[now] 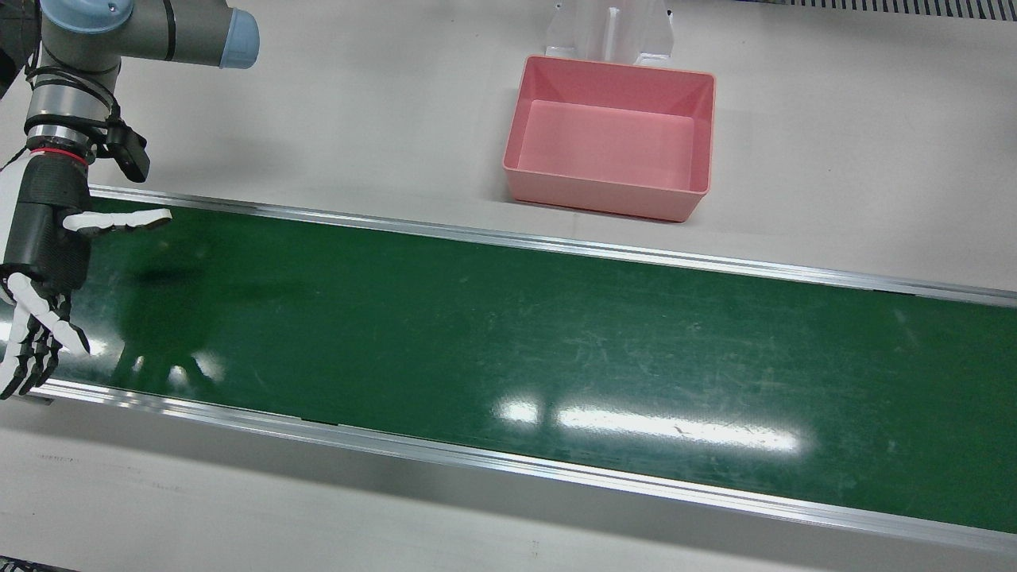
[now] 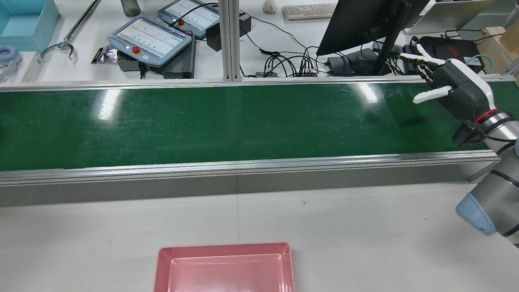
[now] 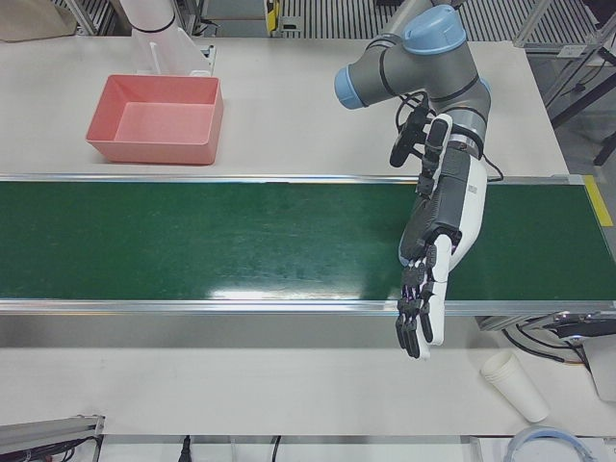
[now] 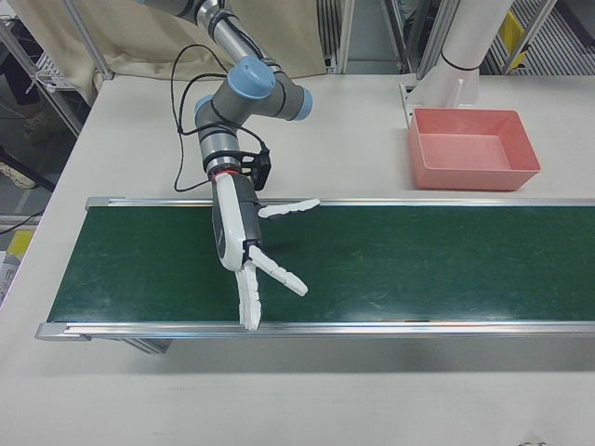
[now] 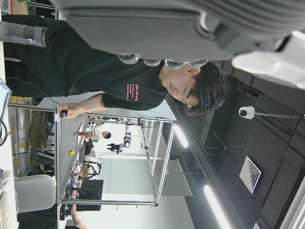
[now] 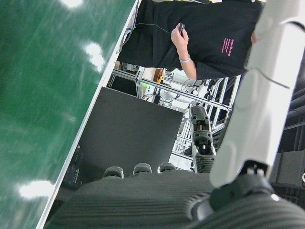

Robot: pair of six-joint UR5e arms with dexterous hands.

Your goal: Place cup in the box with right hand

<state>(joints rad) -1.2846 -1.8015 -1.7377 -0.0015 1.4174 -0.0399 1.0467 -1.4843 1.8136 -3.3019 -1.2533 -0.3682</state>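
Waiting stage, by the look of it: no cup anywhere on the green belt [image 1: 508, 318] in any view. Only white paper cups [image 3: 512, 383] lying on the table off the belt's end, at 4 o'clock in the left-front view; cannot tell whether 1 of them is the task's cup.

Right hand [image 1: 44, 254] empty, fingers spread wide and thumb out sideways, hovering above the belt at 9 o'clock in the front view. Left hand [image 3: 438, 260] also empty, fingers straight, hanging over the belt's operator-side edge at the opposite end.

Pink box [image 1: 604, 197] empty, on the table beyond the belt's robot-side rail, at 1 o'clock in the front view and well apart from the right hand.

To do this step well:
1. Hold the palm low over the belt with thumb and fingers apart, so a cup can pass between them.
2. Close gently around the cup's middle; thin paper probably crushes easily.
3. Lift clear of the rail before swinging toward the box.
4. Leave the left hand out of the path.
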